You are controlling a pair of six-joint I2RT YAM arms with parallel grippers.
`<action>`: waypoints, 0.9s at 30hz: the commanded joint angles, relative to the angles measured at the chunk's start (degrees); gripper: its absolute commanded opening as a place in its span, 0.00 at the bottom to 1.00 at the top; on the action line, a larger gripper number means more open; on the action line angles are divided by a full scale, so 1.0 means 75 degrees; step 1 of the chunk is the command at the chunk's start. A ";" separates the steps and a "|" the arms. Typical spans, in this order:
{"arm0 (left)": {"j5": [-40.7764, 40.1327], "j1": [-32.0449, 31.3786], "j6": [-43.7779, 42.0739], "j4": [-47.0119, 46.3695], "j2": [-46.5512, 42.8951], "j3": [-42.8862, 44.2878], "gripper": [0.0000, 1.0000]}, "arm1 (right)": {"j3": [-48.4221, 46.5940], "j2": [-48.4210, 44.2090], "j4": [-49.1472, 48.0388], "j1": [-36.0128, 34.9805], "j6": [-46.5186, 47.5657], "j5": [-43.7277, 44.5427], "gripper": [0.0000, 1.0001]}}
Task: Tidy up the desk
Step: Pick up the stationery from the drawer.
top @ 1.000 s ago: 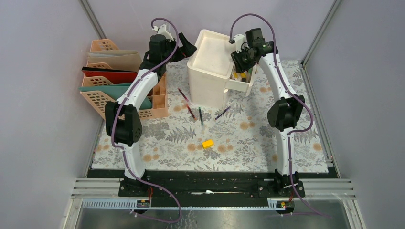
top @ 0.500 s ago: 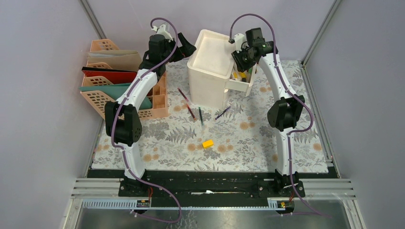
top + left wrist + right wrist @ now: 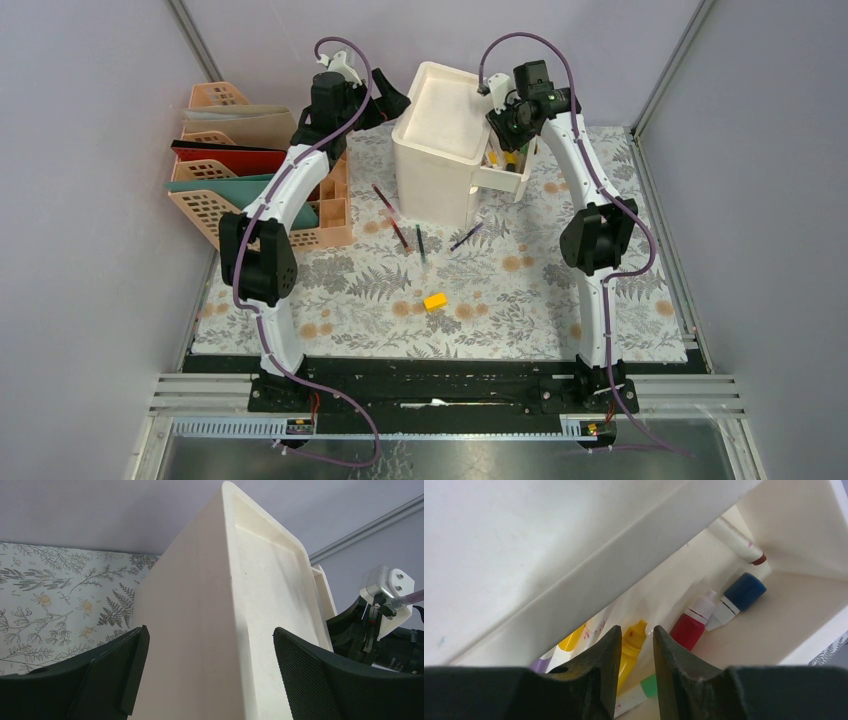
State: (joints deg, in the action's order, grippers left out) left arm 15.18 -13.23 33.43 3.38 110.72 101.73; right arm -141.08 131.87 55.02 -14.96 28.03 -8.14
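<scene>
The desk [image 3: 520, 300] fills the middle of the top view, its leaf-and-flower cloth running from the black rail at the near edge back to the wall. A white drawer box [image 3: 440, 150] stands at the middle of the desk's far edge, with one drawer [image 3: 503, 181] pulled out on its right side. The left gripper [image 3: 385, 100] hangs at the box's far left corner with its jaws spread wide and nothing in them; in the left wrist view its two black fingers [image 3: 120, 670] stand on either side of the box's upper edge. The right gripper [image 3: 505, 135] is over the drawer. In the right wrist view its fingertips [image 3: 609, 650] are only a narrow gap apart, with the neck of a yellow tube [image 3: 630, 645] showing in that gap; whether the tips pinch the tube or merely stand above it cannot be told. Beside the tube in the drawer lie a red bottle [image 3: 689, 627], a blue-capped tube [image 3: 741, 592], a white marker [image 3: 736, 540] with a dark red tip and something with a green end [image 3: 646, 687]. On the cloth just in front of the box lie a dark red pen [image 3: 383, 200], a green pen [image 3: 420, 243] and a purple pen [image 3: 465, 237], near one another but apart. A yellow block [image 3: 434, 301] lies closer to the near edge, around the middle. A peach file rack [image 3: 215, 205] with folders stands at the far left corner.
</scene>
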 commanded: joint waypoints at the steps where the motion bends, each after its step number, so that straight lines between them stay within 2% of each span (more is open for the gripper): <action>1: 0.0030 0.0054 -0.0121 -0.0183 -0.0381 -0.0029 0.99 | -0.0036 0.0039 0.0140 -0.0040 0.0140 0.0073 0.39; 16: -0.0024 0.0077 -0.0122 -0.0125 -0.0532 -0.0097 0.99 | 0.0024 0.0449 0.0416 0.0016 0.0011 -0.0237 0.38; 18: -0.0035 0.0083 -0.0125 -0.0123 -0.0544 -0.0110 0.99 | -0.0120 0.0519 0.0598 0.0053 -0.0056 -0.0443 0.36; 23: -0.0043 0.0080 -0.0090 -0.0123 -0.0614 -0.0136 0.99 | -0.0128 0.0449 0.0619 0.0157 -0.0338 -0.0813 0.19; 27: -0.0037 0.0081 -0.0041 -0.0125 -0.0634 -0.0135 0.99 | -0.0029 0.0171 0.0171 0.0260 -0.0562 -0.0995 0.13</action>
State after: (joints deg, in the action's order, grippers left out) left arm 15.07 -13.02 33.26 4.19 109.43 100.84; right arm -141.58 133.45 54.87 -13.82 26.46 -12.99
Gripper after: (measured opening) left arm 0.987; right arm 0.182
